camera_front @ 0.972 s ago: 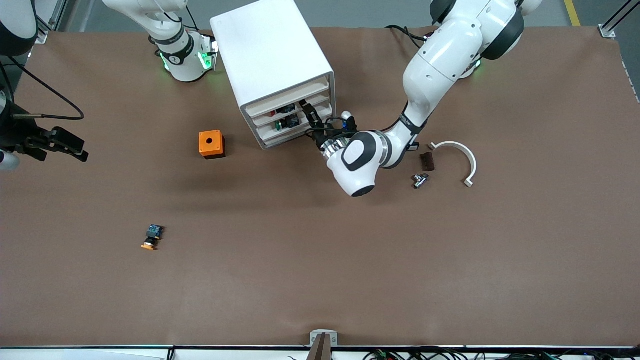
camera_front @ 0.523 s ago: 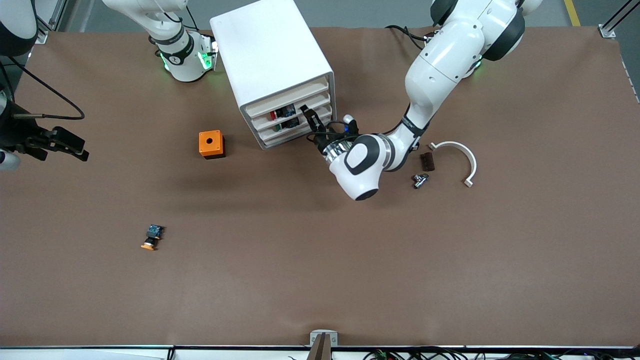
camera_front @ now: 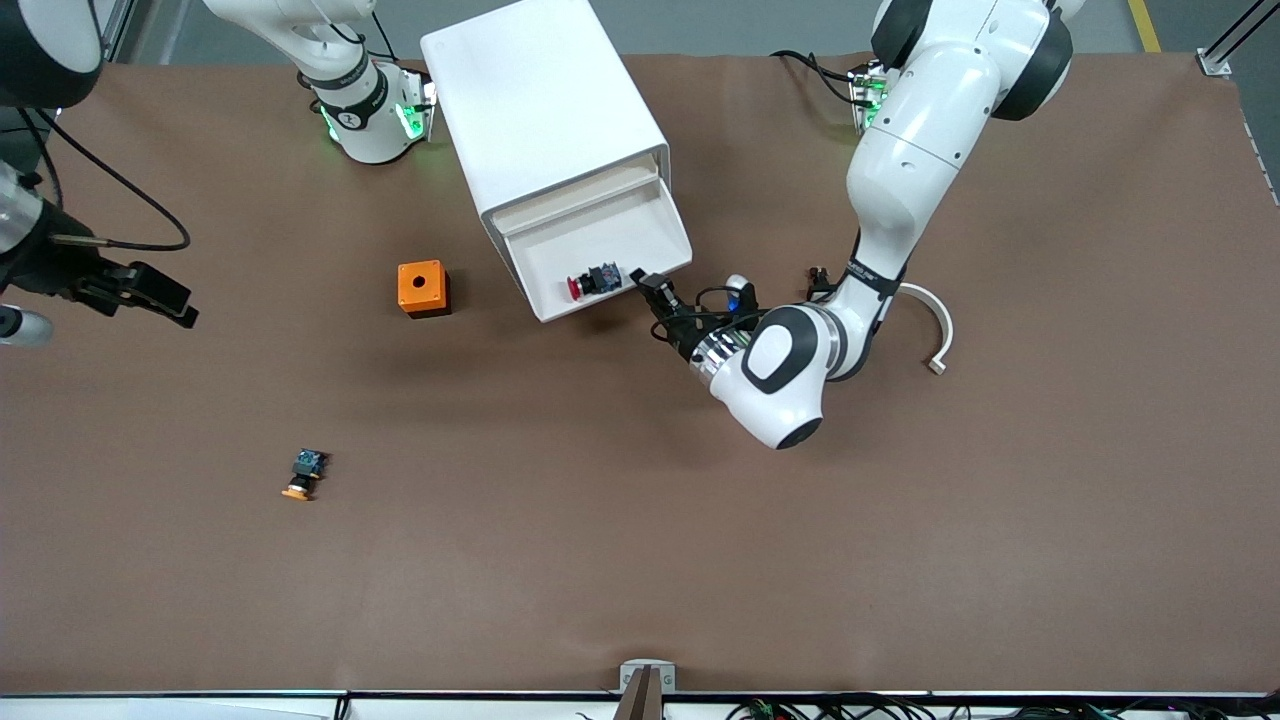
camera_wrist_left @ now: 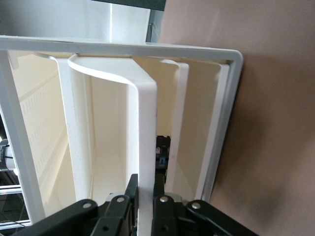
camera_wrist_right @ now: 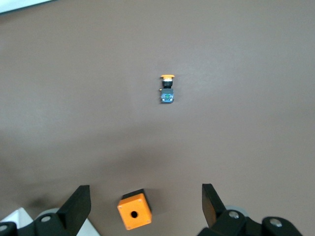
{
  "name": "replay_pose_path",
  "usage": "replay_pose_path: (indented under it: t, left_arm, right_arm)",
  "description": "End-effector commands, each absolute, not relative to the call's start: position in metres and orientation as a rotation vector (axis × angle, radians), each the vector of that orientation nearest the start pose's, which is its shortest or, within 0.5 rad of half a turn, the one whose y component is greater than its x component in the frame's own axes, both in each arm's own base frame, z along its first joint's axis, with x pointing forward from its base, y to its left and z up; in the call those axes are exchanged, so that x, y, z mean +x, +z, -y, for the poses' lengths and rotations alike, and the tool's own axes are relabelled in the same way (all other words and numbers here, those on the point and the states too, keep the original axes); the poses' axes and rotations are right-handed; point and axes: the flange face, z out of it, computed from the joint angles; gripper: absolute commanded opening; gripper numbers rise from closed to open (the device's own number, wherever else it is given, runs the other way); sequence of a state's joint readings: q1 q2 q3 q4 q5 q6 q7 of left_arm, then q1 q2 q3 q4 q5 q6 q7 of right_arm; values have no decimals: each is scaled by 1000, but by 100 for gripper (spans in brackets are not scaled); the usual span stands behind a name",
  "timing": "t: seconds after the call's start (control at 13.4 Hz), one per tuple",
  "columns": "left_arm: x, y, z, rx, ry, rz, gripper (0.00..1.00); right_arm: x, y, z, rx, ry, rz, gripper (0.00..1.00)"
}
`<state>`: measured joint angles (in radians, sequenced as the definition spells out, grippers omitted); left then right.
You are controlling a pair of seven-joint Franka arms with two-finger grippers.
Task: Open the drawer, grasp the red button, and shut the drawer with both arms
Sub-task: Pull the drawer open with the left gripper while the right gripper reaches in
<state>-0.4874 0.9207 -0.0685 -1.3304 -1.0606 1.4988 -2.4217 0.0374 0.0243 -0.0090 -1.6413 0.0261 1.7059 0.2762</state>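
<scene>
The white cabinet point(camera_front: 530, 100) stands near the robots' bases. One cream-white drawer point(camera_front: 600, 240) is pulled out toward the front camera. The red-capped button point(camera_front: 590, 283) lies in it near the front lip. My left gripper point(camera_front: 655, 292) is shut on the drawer's front edge at the end toward the left arm. In the left wrist view the black fingers point(camera_wrist_left: 129, 194) pinch the white drawer front point(camera_wrist_left: 146, 123), and a dark blue part point(camera_wrist_left: 162, 156) shows inside. My right gripper point(camera_front: 165, 298) hangs open and empty over the table's right-arm end. In the right wrist view the gripper point(camera_wrist_right: 145, 191) is open wide.
An orange cube with a hole point(camera_front: 422, 288) sits beside the cabinet toward the right arm's end; it also shows in the right wrist view point(camera_wrist_right: 134, 210). An orange-capped button point(camera_front: 303, 475) lies nearer the front camera point(camera_wrist_right: 167, 89). A white curved piece point(camera_front: 938, 318) lies beside the left arm.
My left gripper has moved toward the front camera and drawn the drawer out with it. The red-capped button now lies in plain view. The right gripper shifted slightly.
</scene>
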Motion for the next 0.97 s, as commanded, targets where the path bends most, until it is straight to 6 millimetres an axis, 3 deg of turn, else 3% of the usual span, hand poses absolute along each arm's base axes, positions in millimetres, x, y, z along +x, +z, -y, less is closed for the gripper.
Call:
replay_pose_path:
  t: [0.0,0.07,0.15,0.22,0.3,0.37,0.67,0.9]
  left_arm:
    - [549,184,419,-980,1434,2014,2]
    - [549,185,419,-981,1434,2014,7]
    - [549,184,419,-985,1436,2013,20]
    - [549,183,419,-1001,1444,2009,43]
    - [551,186,418,-1011,1447,2012,83]
    - [557,189,410,-1011,1449,2030,99]
    - [593,216,388,-1081,1453,2113,99]
    - [615,224,361,-1191,1454,2168,99]
  right_arm:
    - [572,586,-62,-3050,-39,-591,100]
    - [573,579,-81,-3041,-26,-627,100]
    - [573,575,-102,-3009,-8,-677,100]
    - [577,566,-119,-2967,14,-722,100]
    - [578,557,-140,-2943,38,-766,100]
    - [578,547,-166,-2925,36,-821,100]
    - [571,513,-248,-2866,56,-1019,100]
    - [561,483,-302,-2807,66,-1176,100]
